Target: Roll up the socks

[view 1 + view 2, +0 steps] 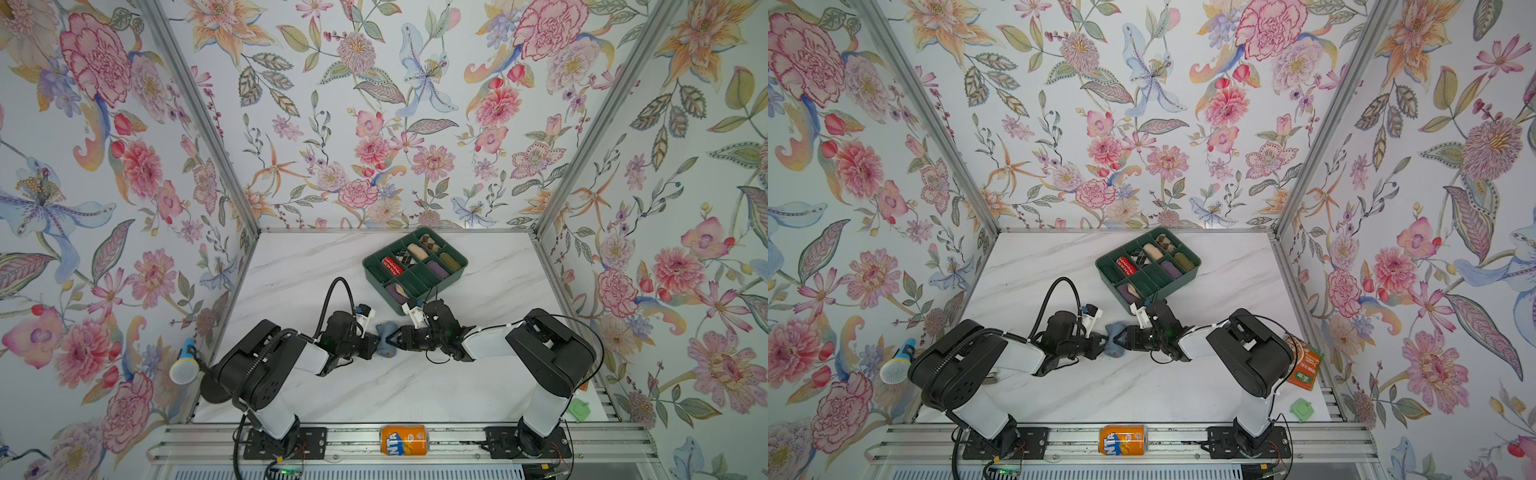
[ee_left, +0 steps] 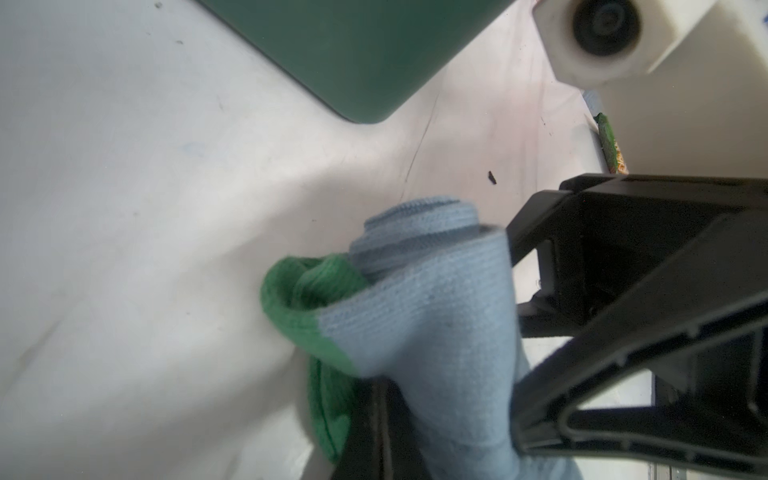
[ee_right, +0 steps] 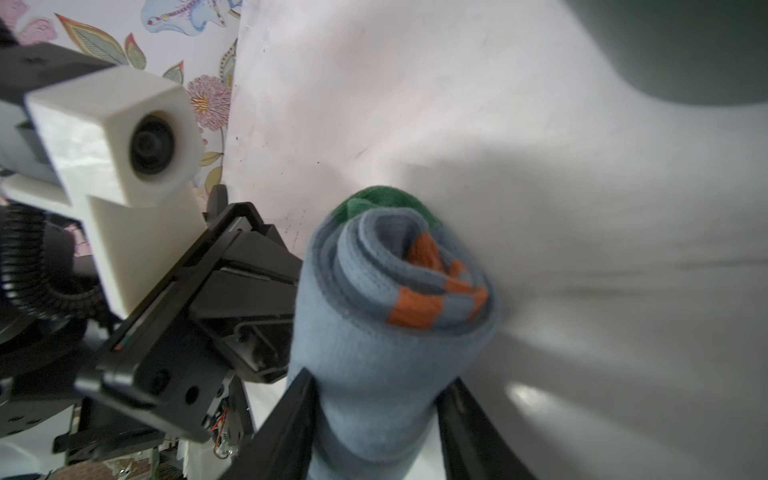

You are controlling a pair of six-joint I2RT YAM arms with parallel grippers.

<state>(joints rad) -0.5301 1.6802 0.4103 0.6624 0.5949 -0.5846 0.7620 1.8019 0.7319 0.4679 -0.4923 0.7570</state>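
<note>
Checking progress: the socks (image 3: 374,353) were already wound into one tight bundle. The spiral showed clearly in the right wrist view, with the orange stripes at the core and the green part sticking out at the far end.

- The bundle sat between both arms mid-table (image 1: 291,270), near the closest corner of the green tray (image 1: 451,277). I couldn't tell whether it rested on the surface or hung just above.
- The left gripper (image 1: 376,345) was clamped hard on the roll's blue side, and the fabric looked pinched in the left wrist view.
- The right gripper (image 3: 374,424) had its jaws straddling the roll from the opposite side, with a sliver of light along one jaw. I couldn't tell if it was gripping or merely flanking.

My read is that the rolling itself looked essentially finished. What was probably left was securing the loose end so it wouldn't unwind, then stowing it. The tray held other rolls and seemed to have free compartments, so it was the likely destination.

The risk was that the green end looked loose and could spring open if both grips let go.
</note>
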